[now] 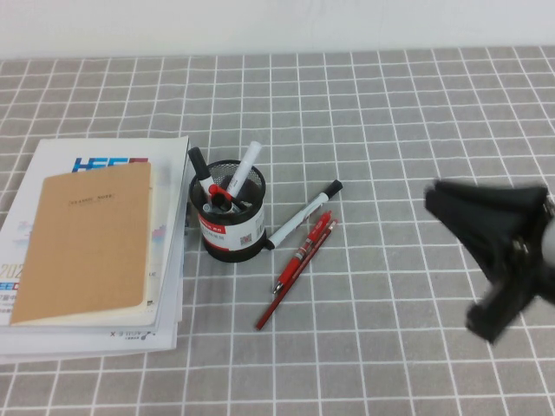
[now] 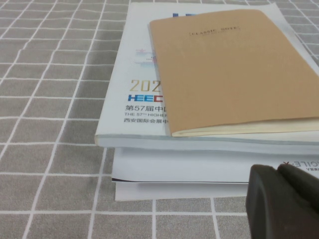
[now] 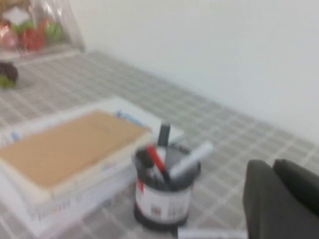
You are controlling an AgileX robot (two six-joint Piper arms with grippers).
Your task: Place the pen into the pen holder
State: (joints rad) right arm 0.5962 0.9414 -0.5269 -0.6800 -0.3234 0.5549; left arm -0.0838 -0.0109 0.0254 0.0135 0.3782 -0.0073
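Observation:
The pen holder [image 1: 230,227], a black mesh cup with a white and red label, stands at the table's middle left. The pen [image 1: 218,191] with its red cap stands inside it, leaning among two other markers. Both also show in the right wrist view: the holder [image 3: 162,199] and the pen [image 3: 155,158]. My right gripper [image 1: 442,204] is shut and empty, above the table well to the right of the holder; it shows in its wrist view [image 3: 273,165]. My left gripper [image 2: 278,170] is shut and empty, low by the front edge of the book stack, outside the high view.
A brown notebook [image 1: 91,247] lies on a stack of white booklets [image 2: 149,124] left of the holder. A white marker with a black cap [image 1: 303,215] and a translucent red click pen [image 1: 295,273] lie on the checked cloth just right of the holder.

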